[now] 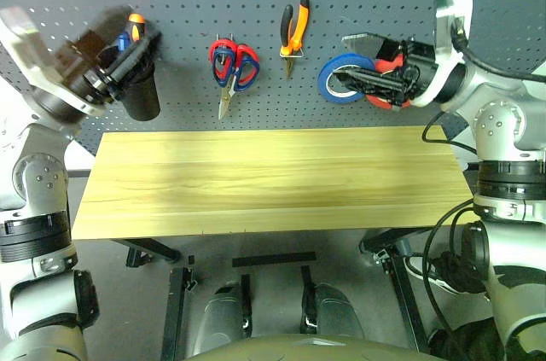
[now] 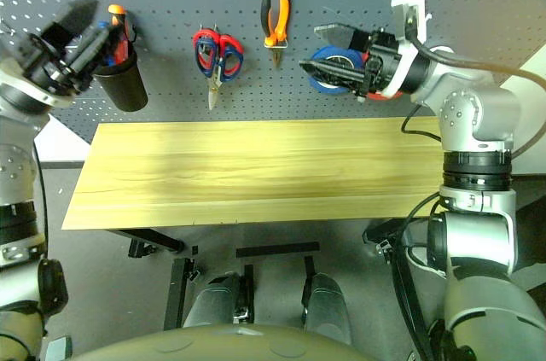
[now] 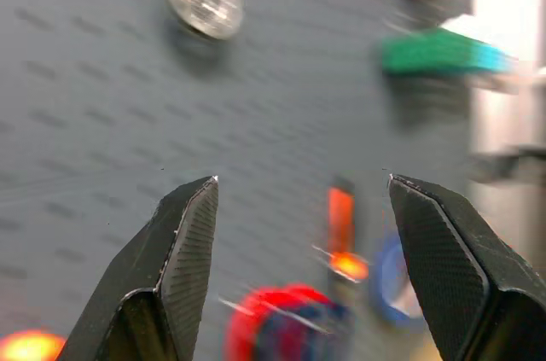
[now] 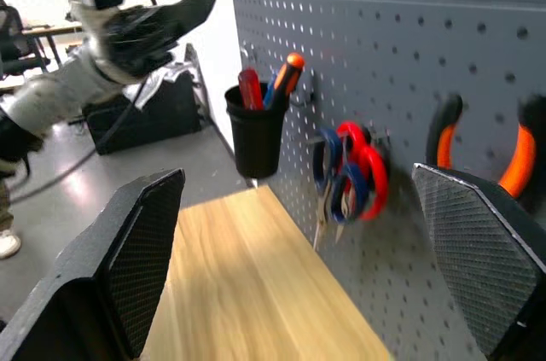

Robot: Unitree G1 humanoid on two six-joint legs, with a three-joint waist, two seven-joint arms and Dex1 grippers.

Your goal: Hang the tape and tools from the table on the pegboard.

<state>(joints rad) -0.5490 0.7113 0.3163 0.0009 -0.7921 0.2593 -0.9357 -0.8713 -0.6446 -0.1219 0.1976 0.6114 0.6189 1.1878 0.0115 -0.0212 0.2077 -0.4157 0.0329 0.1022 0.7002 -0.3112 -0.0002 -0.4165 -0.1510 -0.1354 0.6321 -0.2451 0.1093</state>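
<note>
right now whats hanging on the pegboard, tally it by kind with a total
scissors: 2, blue-handled scissors and red-handled scissors on one hook
pliers: 1, orange-and-black pliers
tape rolls: 2, blue tape roll and red tape roll
black cup: 1, black cup holding screwdrivers
screwdrivers: 3, visible in the right wrist view: red, blue, orange
total: 9

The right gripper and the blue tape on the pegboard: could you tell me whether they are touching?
Cannot tell. In the left eye view the right gripper overlaps the blue tape, and no view shows a contact or gap plainly.

Silver-grey jointed arms with black cables, white wrist housings, black ridged claws.
</note>
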